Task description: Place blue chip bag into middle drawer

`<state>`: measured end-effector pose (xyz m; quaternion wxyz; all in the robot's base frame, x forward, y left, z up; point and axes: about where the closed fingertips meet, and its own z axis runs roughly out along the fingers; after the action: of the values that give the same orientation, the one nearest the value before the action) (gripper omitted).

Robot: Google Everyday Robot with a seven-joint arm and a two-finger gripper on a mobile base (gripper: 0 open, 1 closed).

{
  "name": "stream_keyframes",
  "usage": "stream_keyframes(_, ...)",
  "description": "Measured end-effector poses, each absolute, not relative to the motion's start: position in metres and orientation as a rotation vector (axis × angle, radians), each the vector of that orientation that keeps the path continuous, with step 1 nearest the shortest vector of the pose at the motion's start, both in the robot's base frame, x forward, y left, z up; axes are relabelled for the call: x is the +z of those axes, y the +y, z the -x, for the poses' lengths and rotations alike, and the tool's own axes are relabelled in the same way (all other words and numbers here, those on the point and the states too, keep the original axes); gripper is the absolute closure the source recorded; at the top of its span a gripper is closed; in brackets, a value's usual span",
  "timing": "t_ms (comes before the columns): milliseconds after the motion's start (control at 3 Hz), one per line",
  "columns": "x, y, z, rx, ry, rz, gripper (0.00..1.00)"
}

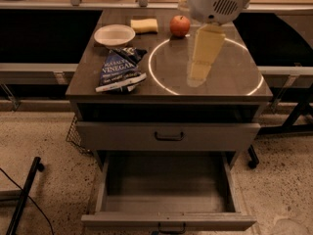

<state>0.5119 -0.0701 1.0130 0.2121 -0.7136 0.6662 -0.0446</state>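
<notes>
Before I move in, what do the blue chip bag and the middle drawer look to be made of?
The blue chip bag looks like thin foil or plastic film: creased, with glossy highlights. The middle drawer seems painted or laminated wood: matte grey, flat boards. The gripper hangs above the tabletop, apart from the bag.
</notes>
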Motion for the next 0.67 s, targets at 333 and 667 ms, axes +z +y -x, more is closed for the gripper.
stream_keyframes(333, 1.013, -0.07, -0.512, -0.152, 1.862, 1.963, 0.0)
stream_keyframes(667, 0.996, -0.061, -0.543, -0.207, 1.835, 1.941, 0.0)
